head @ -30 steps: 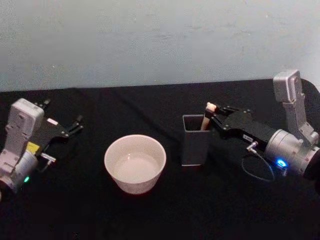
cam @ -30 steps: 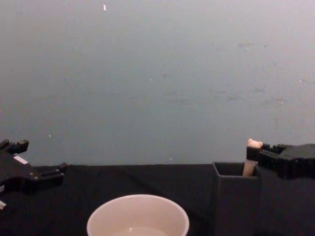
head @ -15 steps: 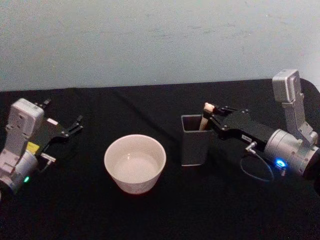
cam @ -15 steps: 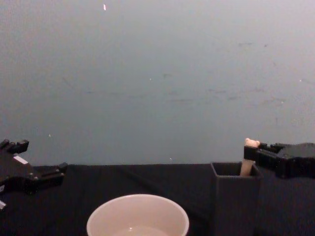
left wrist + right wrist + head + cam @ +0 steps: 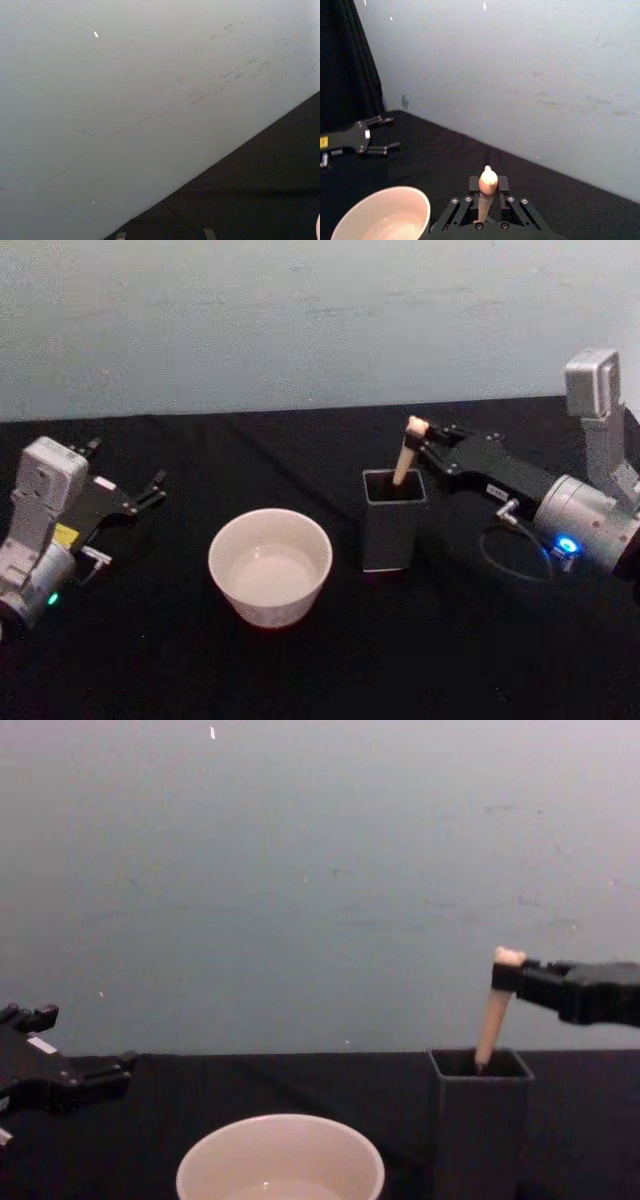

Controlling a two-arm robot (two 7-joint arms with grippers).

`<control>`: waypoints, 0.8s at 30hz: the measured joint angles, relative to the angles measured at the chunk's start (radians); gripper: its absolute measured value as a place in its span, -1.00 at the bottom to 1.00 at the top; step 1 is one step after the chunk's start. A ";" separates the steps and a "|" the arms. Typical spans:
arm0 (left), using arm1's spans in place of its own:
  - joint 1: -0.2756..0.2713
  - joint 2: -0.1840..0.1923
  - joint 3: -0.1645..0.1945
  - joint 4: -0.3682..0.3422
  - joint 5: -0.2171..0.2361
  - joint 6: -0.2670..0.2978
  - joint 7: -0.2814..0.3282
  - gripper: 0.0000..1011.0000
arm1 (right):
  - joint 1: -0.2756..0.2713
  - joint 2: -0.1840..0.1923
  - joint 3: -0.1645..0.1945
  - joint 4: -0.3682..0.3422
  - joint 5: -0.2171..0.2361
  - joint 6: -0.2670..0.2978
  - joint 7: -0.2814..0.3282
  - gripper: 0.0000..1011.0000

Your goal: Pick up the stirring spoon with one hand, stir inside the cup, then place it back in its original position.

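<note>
Above the holder (image 5: pixel 391 525), right of table (image 5: pixel 300 675) centre, your R gripper (image 5: pixel 422 440) was clenched on the spoon (image 5: pixel 404 460) handle's top. Spoon was tilted, lower end inside holder. Cup (image 5: pixel 270 565) sat just left of holder. L gripper (image 5: pixel 128 468) was parked at left edge, jaws apart.

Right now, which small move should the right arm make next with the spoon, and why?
Probably lift straight up: the right pincer is shut on the stirring spoon near its top, but its lower end sits inside the holder. Swinging toward the cup now might tip the holder. The left pincer rests open, far left.
</note>
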 joint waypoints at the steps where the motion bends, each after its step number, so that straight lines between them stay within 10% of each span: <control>1: 0.000 0.000 0.000 0.000 0.000 0.000 0.000 0.98 | 0.000 0.002 0.002 -0.004 0.004 0.000 -0.001 -0.56; 24: 0.000 0.000 0.000 0.000 0.000 0.000 0.000 0.98 | 0.034 0.013 0.061 -0.095 0.132 -0.028 -0.034 -0.57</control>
